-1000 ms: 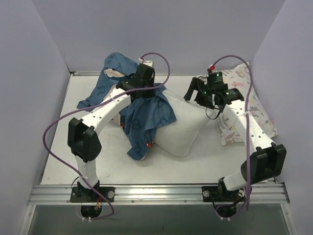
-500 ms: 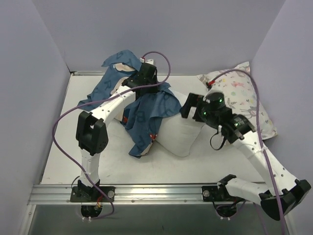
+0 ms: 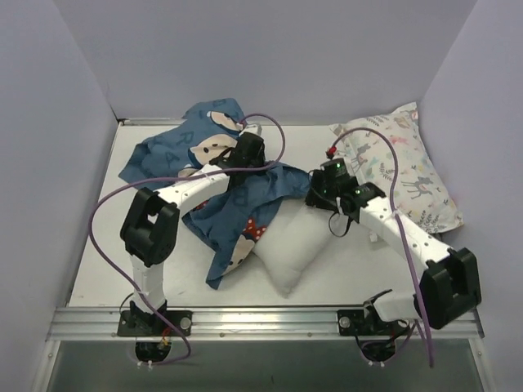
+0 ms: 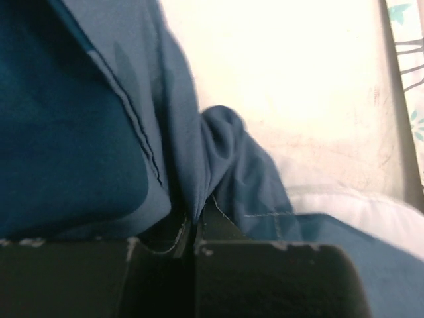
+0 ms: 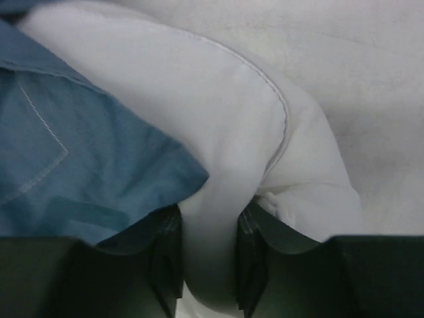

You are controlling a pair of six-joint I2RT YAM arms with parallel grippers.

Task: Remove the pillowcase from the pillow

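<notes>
The dark teal-blue pillowcase [image 3: 233,208] lies bunched over the left end of the plain white pillow [image 3: 294,245] and spreads out toward the back left. My left gripper [image 3: 248,157] is above it, shut on a fold of the pillowcase [image 4: 79,132], which rises from between the closed jaws of the gripper [image 4: 194,222]. My right gripper [image 3: 315,196] is at the pillow's far right corner. In the right wrist view this gripper [image 5: 209,232] is closing on a bulge of the white pillow [image 5: 218,112], with the pillowcase's edge [image 5: 79,165] just to its left.
A smaller white pillow with pastel deer print [image 3: 400,163] lies at the back right, just beyond the right arm. Grey walls close in the white table [image 3: 106,245] on three sides. Purple cables loop off both arms.
My right arm swung in toward the white pillow and its jaws are closing on the pillow's corner. My left gripper kept its hold, and the pillowcase has spread out at the back left.
</notes>
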